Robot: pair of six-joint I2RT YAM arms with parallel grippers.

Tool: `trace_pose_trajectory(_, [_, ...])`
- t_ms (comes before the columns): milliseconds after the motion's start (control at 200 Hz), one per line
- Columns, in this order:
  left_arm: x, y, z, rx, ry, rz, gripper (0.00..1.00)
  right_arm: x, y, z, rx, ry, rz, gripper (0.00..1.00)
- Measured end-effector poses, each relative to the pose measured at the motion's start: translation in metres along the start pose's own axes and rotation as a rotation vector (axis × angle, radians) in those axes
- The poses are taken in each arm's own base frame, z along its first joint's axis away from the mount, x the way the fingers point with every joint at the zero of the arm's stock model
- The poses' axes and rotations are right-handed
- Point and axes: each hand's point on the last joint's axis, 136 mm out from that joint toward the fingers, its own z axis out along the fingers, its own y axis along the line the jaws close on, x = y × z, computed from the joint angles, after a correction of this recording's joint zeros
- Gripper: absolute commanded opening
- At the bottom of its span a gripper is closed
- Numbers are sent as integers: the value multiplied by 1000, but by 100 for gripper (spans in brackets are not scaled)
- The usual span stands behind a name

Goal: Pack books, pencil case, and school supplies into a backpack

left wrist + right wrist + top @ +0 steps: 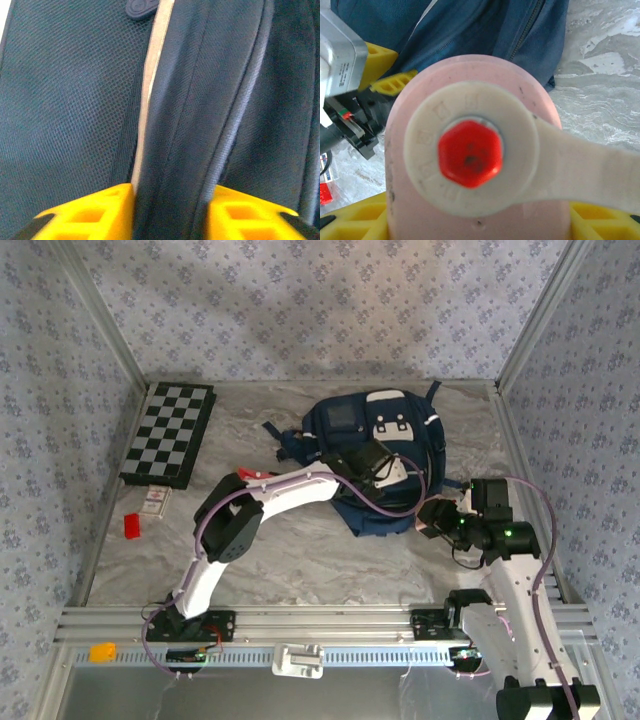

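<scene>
Backpack fold (185,115) sits in left pincer (170,215); pink gadget (475,100) in right pincer (480,225).

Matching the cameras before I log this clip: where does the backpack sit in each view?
Top external: backpack mid-table, right of the checkered board.
Left wrist: backpack fabric close up, a piped fold between the yellow fingers.
Right wrist: backpack along the top edge, behind the pink gadget.
Shared landmark: the left end effector pinching the backpack; its yellow fingers show at the right wrist view's left.
</scene>
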Motion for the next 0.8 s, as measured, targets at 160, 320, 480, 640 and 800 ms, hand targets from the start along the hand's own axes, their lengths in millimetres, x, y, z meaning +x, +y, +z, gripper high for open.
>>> trace_pose_trajectory(160, [-7, 15, -7, -29, -6, -16, 0, 1, 1, -1, -5, 2, -11, 55])
trace_pose_trajectory(320, [-30, 33, -29, -61, -38, -69, 0, 3, 1, -1, -12, 10, -13, 55])
trace_pose_trajectory(480, [-66, 72, -71, -131, -121, -184, 0, 3, 11, 0, -47, 13, -12, 54])
trace_pose_trajectory(640, [-90, 112, -113, -229, -199, -319, 0, 0, 39, 16, -109, 23, -41, 52])
trace_pose_trajectory(800, [-86, 112, -121, -233, -180, -386, 0, -5, 73, 55, -152, 30, -84, 52])
